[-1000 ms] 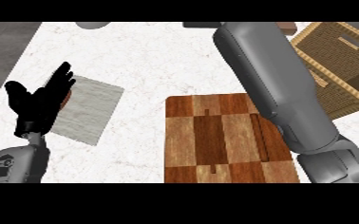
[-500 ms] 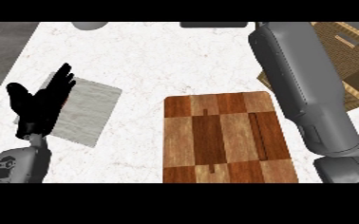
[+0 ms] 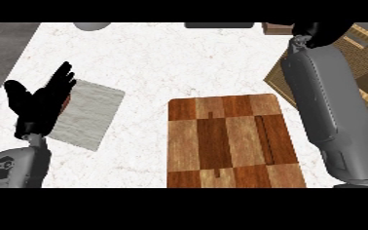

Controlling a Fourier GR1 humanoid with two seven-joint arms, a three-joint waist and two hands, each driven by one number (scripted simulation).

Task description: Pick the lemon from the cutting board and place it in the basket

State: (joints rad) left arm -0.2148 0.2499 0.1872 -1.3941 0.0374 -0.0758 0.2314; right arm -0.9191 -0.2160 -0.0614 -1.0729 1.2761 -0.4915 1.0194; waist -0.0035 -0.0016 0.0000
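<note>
The wooden cutting board (image 3: 230, 141) lies at the lower middle with nothing on its top. The lemon shows nowhere. My right forearm runs up the right side, and my right hand (image 3: 315, 32) is at the top right over the woven basket (image 3: 358, 43), which is partly hidden by the arm. Only a small black part of that hand shows, and what it holds is hidden. My left hand (image 3: 39, 102) rests open at the left edge, fingers up.
A pale grey mat (image 3: 90, 114) lies beside and partly under the left hand. At the counter's far edge are a grey round object (image 3: 92, 26), a dark flat object (image 3: 219, 25) and a brown box (image 3: 277, 28).
My right forearm has swung to the right, away from the board and over the basket, uncovering the board's right side. The left hand has stayed still.
</note>
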